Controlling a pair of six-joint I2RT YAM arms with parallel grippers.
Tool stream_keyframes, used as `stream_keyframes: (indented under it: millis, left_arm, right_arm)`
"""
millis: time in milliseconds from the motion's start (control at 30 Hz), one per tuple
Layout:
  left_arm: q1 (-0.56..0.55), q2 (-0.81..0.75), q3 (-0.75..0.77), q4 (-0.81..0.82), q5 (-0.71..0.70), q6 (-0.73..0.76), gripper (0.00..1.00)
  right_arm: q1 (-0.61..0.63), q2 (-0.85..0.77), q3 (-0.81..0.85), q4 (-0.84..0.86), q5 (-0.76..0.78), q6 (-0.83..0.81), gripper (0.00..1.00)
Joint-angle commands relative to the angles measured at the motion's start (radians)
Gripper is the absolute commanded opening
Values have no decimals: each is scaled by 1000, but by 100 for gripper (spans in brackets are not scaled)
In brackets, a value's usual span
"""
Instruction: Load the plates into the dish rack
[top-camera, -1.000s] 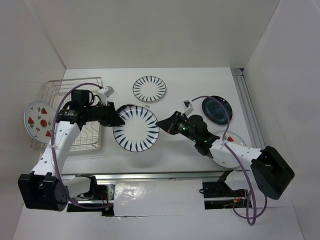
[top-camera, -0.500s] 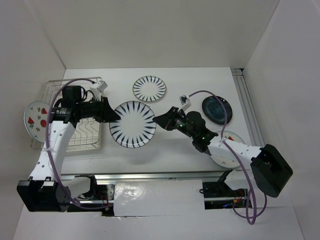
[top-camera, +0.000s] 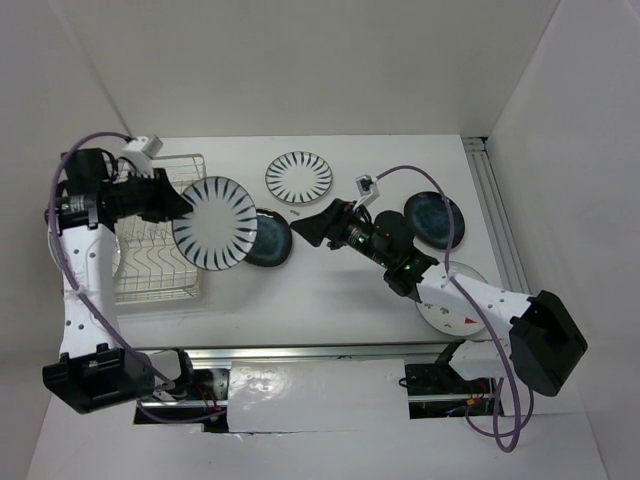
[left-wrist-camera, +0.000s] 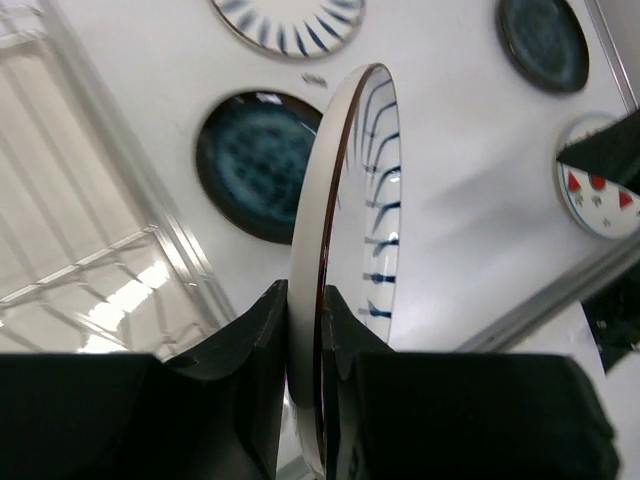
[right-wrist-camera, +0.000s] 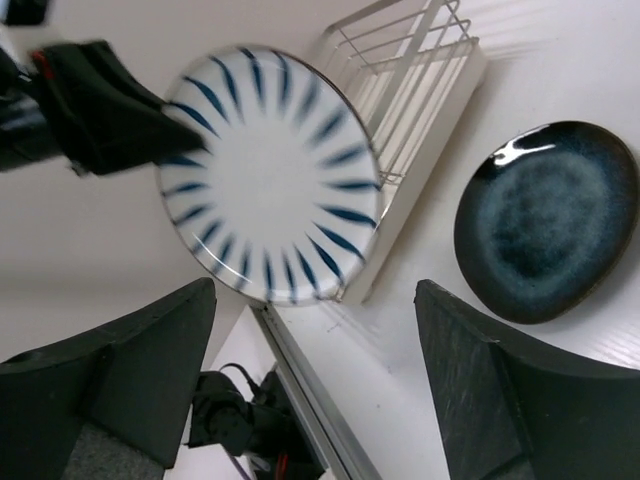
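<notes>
Swung leftward, the striped plate (top-camera: 214, 223) is pinched by its rim in the left gripper (left-wrist-camera: 305, 312), hanging over the right edge of the dish rack (top-camera: 160, 272); the right gripper (top-camera: 312, 230) gapes empty.

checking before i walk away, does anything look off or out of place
Nothing broken or spilled. The left hand holds a striped plate by its rim, near the dish rack. Only oddity: a tiny speck by the smaller striped plate.
</notes>
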Motion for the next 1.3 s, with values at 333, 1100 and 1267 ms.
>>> stream_keyframes:
  millis: [333,1100,1267]
  left_arm:
    - [424,115,457,-126,47,175,0]
    - [703,91,316,135,-143,508,0]
    - [703,100,296,181,-200,526,0]
  right_arm:
    - [6,-31,18,-214,96,-134,99]
    - [6,100,-21,-243,124,-165,100]
    - [16,132,-12,-243,115,-165,100]
